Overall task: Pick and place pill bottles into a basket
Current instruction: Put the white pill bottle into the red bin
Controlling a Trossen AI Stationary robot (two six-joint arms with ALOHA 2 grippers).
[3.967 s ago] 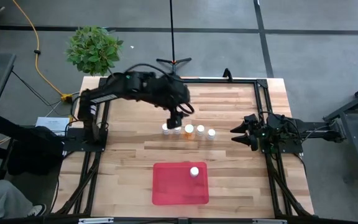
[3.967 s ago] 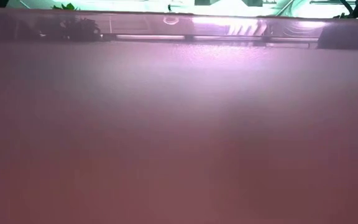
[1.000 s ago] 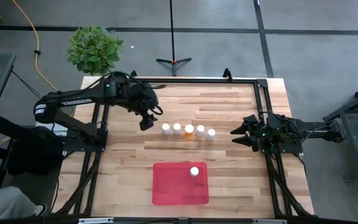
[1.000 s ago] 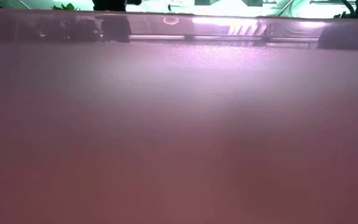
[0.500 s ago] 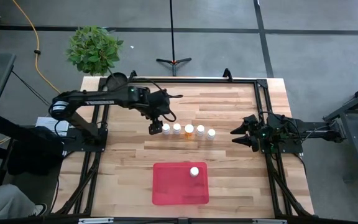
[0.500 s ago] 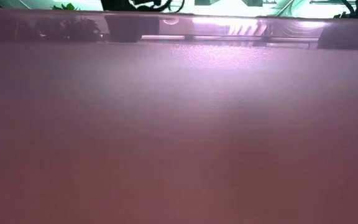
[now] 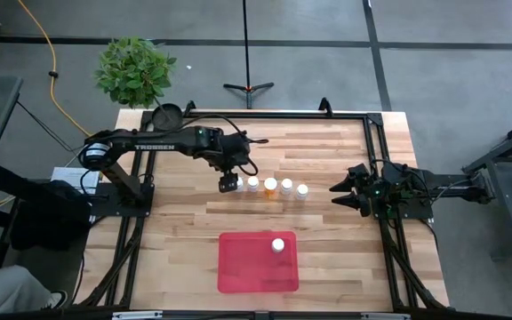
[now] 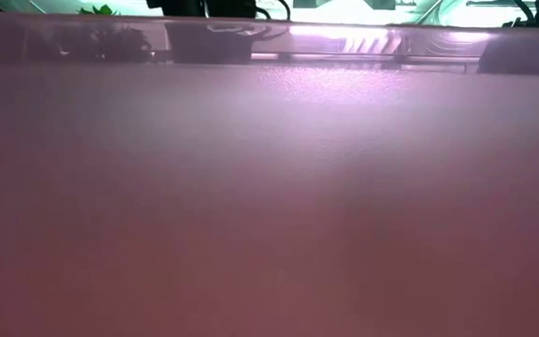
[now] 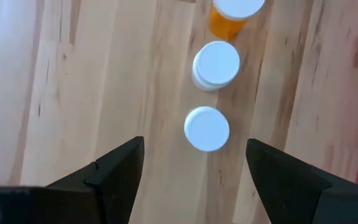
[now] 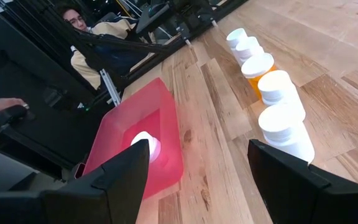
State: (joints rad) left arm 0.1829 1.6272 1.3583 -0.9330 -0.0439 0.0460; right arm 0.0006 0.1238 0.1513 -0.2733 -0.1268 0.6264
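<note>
Several white-capped pill bottles stand upright in a row (image 7: pixel 271 185) mid-table, one with an orange body (image 10: pixel 258 70). One more bottle (image 7: pixel 278 244) stands in the red basket (image 7: pixel 247 267) near the front edge. My left gripper (image 7: pixel 229 184) hangs open, pointing down over the row's left end. In its wrist view the end bottle's cap (image 9: pixel 207 129) shows between the two fingers, untouched. My right gripper (image 7: pixel 340 194) waits open at the table's right, pointing at the row.
A potted plant (image 7: pixel 134 69) and a small dark pot (image 7: pixel 167 114) sit at the far left corner. A blurred pinkish surface fills the low view. A person (image 10: pixel 79 25) sits beyond the table. Bare wood lies between the row and the basket.
My left gripper has gone toward the table's left and down, from over the row near its second bottle to above its leftmost bottle, staying open. The bottles and the basket have kept still.
</note>
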